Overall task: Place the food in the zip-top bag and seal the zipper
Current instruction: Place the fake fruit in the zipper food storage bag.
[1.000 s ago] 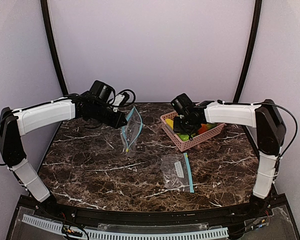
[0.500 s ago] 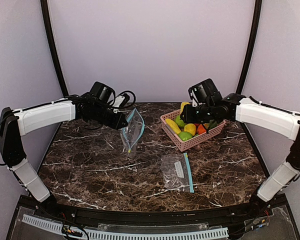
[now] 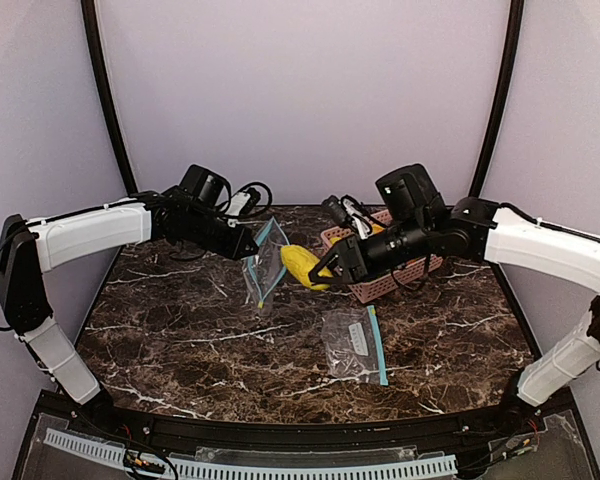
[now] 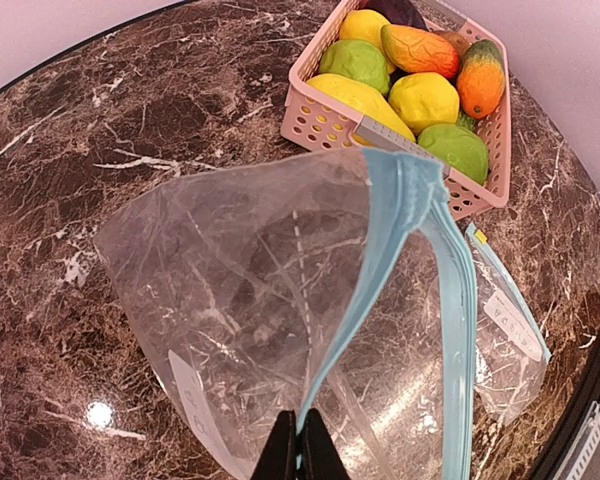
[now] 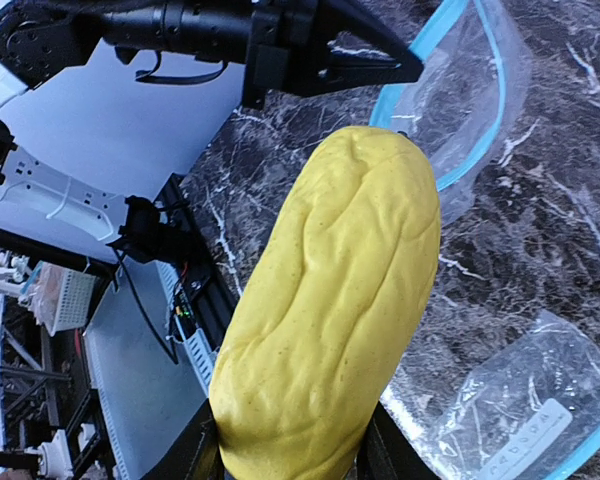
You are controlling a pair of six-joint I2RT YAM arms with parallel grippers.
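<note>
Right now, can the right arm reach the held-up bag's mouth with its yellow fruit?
Probably yes: the bag, pinched by the left gripper, hangs open beside the yellow fruit; nothing between.

A robot lab cell: a marble-look bench [image 3: 180, 340] closed in by plain lilac walls [image 3: 300, 90], black poles [image 3: 102, 90] behind it, a slotted cable duct [image 3: 280, 469] along its near edge.
</note>
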